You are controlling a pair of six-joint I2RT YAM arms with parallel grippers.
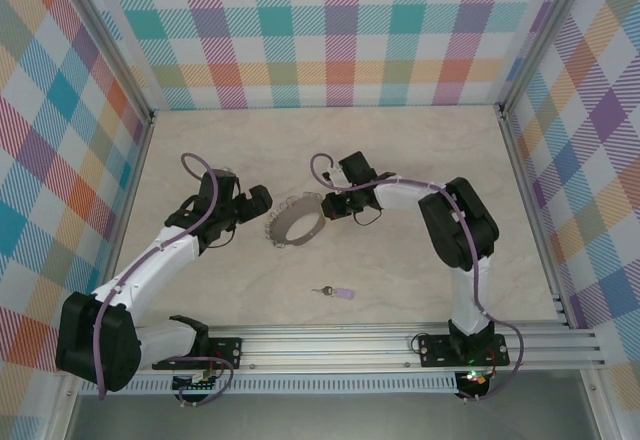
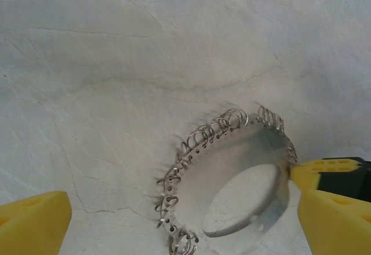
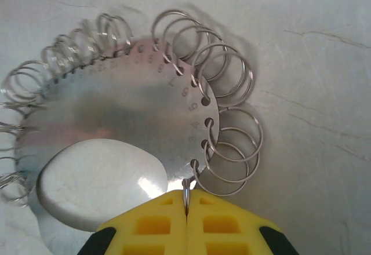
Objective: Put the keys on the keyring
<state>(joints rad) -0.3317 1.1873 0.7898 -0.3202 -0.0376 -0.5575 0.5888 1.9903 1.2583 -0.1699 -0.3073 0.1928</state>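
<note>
While right fingers (image 3: pixel 223 226) clamp the keyring (image 3: pixel 116 121), left fingers (image 2: pixel 32 223) gape; overhead, keys (image 1: pixel 333 291) lie apart

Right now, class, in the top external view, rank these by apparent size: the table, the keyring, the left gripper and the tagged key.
1. Table, largest.
2. Keyring and left gripper: they look alike, so not ranked.
3. Tagged key, smallest.

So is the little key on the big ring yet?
Not yet, nothing is finished. In hand: the right gripper is shut on one wire loop of the keyring, with the left gripper open beside it. Left: the key with its lilac tag lies alone on the table, to be picked up and threaded on.
</note>
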